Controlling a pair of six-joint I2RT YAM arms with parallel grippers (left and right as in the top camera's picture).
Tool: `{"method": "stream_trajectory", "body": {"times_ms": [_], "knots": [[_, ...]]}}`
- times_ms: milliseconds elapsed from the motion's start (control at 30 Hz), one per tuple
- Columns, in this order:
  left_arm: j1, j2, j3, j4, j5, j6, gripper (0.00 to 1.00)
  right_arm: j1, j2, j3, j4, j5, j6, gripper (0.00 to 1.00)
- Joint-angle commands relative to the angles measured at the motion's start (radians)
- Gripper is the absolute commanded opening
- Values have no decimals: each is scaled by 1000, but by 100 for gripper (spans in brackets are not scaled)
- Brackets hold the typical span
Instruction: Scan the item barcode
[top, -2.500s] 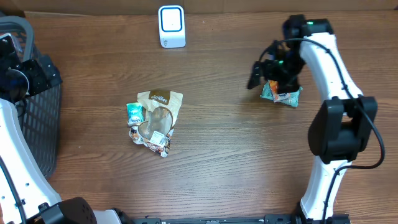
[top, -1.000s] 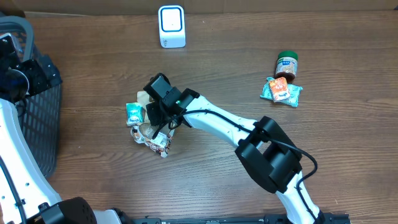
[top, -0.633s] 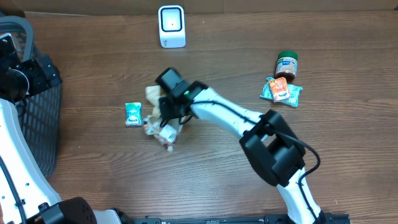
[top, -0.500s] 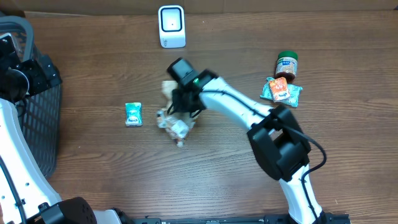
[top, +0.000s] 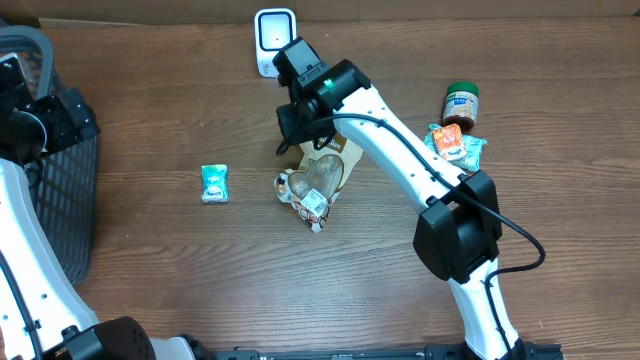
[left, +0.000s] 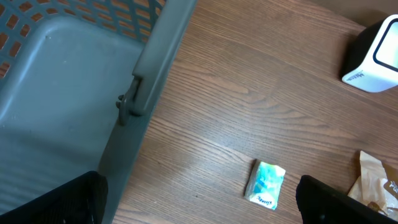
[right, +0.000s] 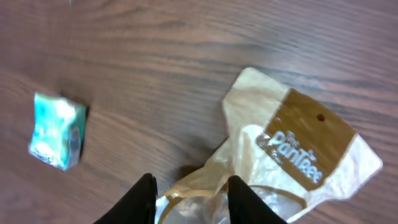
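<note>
From overhead, the snack pouch (top: 322, 172) is lying flat near the middle of the bench (top: 150, 280), just short of the scanner (top: 265, 35) standing at the far edge. The right gripper (top: 295, 138) is hanging over the pouch's far end, and its arm is covering part of the scanner. I judge two risks here. The arm could nudge the scanner or block its window, and the pouch, lying flat, is showing the scanner nothing. A white label (top: 314, 203) at the pouch's near end may carry the barcode, but it is too small to tell. The teal packet (top: 214, 184) and the jar (top: 461, 105) are sitting well apart from the pouch.

In the left wrist view, the left gripper (left: 199, 202) is standing spread wide and empty beside the basket (left: 68, 81) at the left edge. It is posing little hazard.

In the right wrist view, the right gripper's fingers (right: 144, 200) are standing parted, with the pouch's crumpled edge showing between them. Whether the pads are touching it I cannot tell. Closing on that thin fold alone could let the floppy pouch slip, sag or twist, turning the code away.
</note>
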Motion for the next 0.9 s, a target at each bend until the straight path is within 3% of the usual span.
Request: {"method": "stream_trajectory", "body": {"times_ms": [0,167,500,867], "knots": [[0,-6,19,1,11,-9,99,26,46,-9,-19,-26,-130,33],[0,-6,19,1,11,-9,100,22,47,-12,-10,110,-156,40],[0,-6,19,1,11,-9,100,23,49,-146,245,-15,-319,40],[0,-6,19,1,11,-9,100,-48,49,-194,246,277,-249,37]]}}
